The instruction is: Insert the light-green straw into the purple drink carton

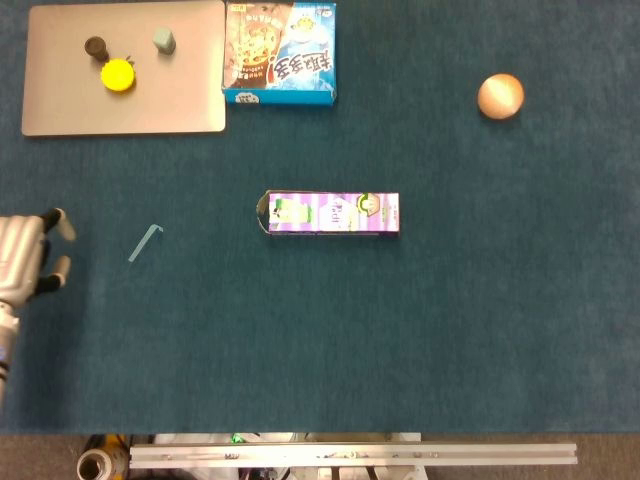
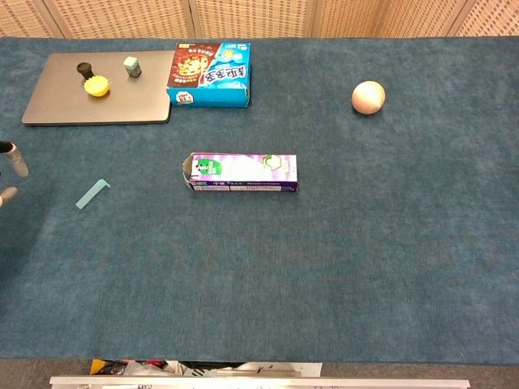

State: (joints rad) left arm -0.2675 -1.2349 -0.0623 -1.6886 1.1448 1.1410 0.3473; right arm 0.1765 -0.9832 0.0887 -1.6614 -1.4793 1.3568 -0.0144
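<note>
At the far left edge of the head view the left hand [image 1: 25, 262] hangs over the blue cloth-covered table [image 1: 320, 340], its fingers apart and nothing in them; the chest view catches only its fingertips [image 2: 16, 162] at that same border. Just to its right, near but apart from it, the light-green straw [image 1: 144, 242] lies flat on the cloth with its short bent end pointing up-right. Above them, along the far edge, a grey laptop [image 1: 125, 95] lies closed, carrying a yellow cap [image 1: 118, 75], a small dark piece [image 1: 96, 46] and a pale green block [image 1: 164, 41]. Touching the laptop's right side is a blue snack box [image 1: 280, 52]. Mid-table the purple drink carton [image 1: 332, 213] lies on its side, long axis left to right, well apart from the straw, with bare cloth all round it. Far right, near the back, sits a tan ball [image 1: 500, 96]. A metal rail [image 1: 350, 455] runs along the near edge. The right hand is out of both views.
</note>
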